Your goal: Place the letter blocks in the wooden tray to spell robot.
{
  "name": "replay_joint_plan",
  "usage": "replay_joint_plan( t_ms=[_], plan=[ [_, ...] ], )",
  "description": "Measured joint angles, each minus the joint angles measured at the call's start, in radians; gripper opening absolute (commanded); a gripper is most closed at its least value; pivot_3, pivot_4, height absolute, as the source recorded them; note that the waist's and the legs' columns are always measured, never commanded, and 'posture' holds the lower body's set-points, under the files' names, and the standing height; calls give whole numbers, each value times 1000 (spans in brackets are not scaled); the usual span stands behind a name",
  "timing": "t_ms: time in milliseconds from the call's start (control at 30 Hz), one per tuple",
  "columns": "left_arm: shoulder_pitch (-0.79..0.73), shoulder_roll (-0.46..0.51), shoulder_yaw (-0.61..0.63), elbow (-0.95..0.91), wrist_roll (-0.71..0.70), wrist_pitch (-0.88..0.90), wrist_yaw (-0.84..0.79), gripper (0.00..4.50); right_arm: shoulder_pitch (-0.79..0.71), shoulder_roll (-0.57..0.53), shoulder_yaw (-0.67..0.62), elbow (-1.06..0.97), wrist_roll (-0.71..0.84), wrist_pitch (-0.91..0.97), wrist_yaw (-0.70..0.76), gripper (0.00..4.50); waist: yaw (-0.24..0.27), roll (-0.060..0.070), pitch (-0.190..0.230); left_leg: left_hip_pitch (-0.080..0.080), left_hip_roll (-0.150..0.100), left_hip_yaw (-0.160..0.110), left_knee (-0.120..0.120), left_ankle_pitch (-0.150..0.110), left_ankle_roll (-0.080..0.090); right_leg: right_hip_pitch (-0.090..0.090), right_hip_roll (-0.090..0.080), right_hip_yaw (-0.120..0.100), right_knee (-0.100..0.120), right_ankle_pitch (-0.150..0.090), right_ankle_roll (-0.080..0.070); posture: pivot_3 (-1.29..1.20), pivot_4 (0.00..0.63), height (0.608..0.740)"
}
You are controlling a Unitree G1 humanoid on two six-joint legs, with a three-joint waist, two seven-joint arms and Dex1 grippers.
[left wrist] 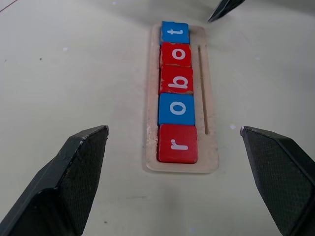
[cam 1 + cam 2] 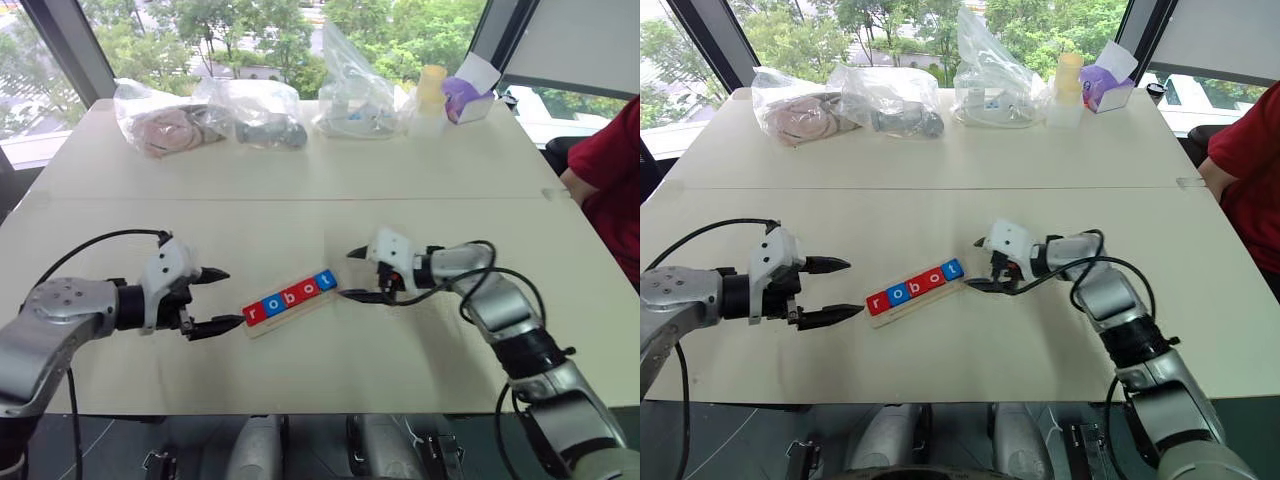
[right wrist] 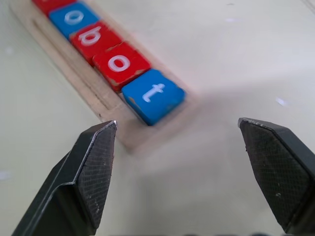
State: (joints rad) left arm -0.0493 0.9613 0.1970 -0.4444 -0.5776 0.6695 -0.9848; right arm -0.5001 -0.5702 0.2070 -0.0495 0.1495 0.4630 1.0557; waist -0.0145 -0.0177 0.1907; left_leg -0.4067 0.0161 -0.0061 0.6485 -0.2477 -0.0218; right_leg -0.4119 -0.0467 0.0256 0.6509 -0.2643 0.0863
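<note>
Wooden tray (image 2: 290, 303) mid-counter (image 2: 300, 200), long axis diagonal btwn arms. Letter blocks (image 1: 176, 88) all seated, read r-o-b-o-t. L claw (image 2: 213, 300) apart, empty, just off r end. R claw (image 2: 358, 274) apart, empty, near t end. Spelling looks complete.

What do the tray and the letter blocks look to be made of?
Wooden tray: pale unfinished wood, matte, with a routed slot. Letter blocks: probably painted wood; glossy red or blue faces with white letters, and paint chipped pale at the edges.
</note>
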Motion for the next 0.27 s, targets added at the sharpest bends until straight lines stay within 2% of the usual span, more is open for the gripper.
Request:
replay_joint_plan(
  t_ms=[133,267],
  plan=[
    [127,1,132,-20,-25,25,2,4500,152,-91,-161,-263,201,260,7,4072,0,0,0,0,0,0,-1,0,1,0,-1,0,-1,-1,-2,0,150,740],
    [185,-27,205,-30,-47,36,15,4500,302,-137,-274,-422,309,421,-47,4072,2,0,0,1,1,-1,-1,0,0,1,-2,0,-2,-2,-4,0,150,740]
  ],
)
